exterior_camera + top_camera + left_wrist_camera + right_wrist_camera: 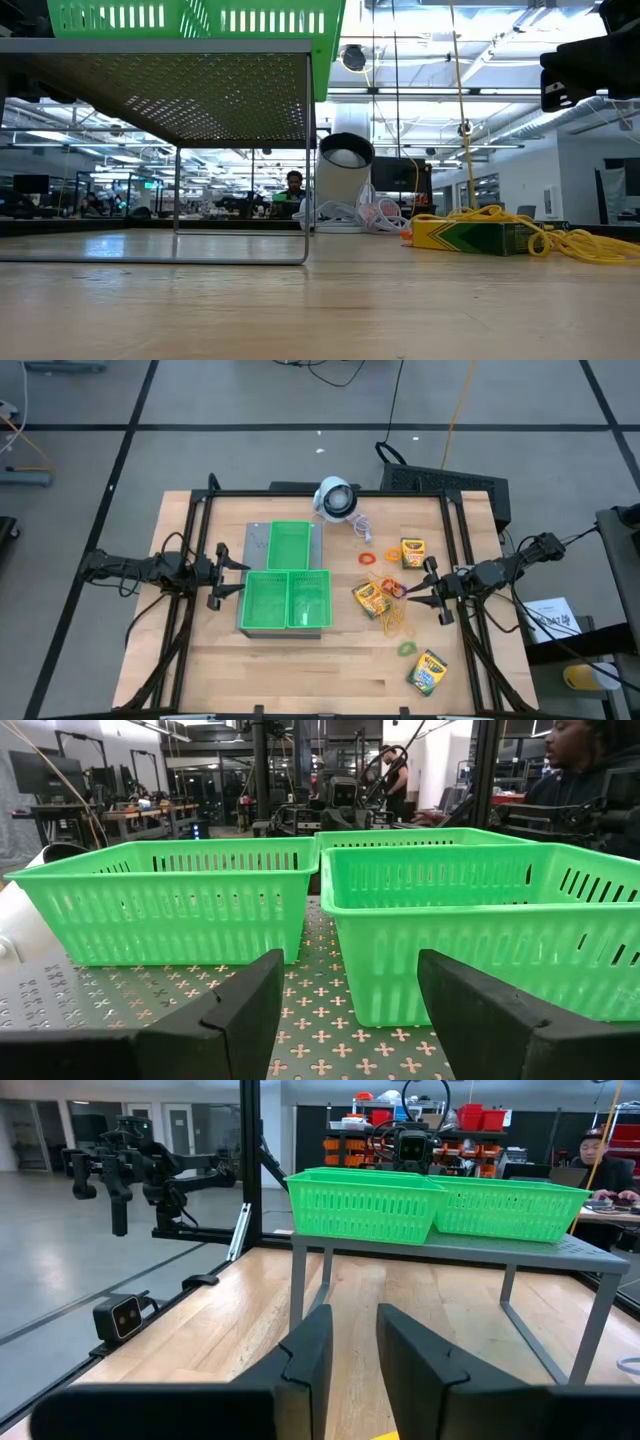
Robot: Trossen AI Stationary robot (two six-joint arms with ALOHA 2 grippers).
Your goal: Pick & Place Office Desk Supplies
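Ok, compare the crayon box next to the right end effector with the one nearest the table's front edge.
The middle crayon box lies just off the right end effector; the front crayon box lies away from both arms. The middle crayon box borders the yellow rubber bands; the front crayon box lies clear of them. Both are yellow-and-green and lie flat.

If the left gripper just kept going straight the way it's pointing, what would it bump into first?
Most likely the green trays: the left gripper, fingers open, points right at them on the grey perforated shelf. The nearer tray looks like first contact, though depth is hard to judge.
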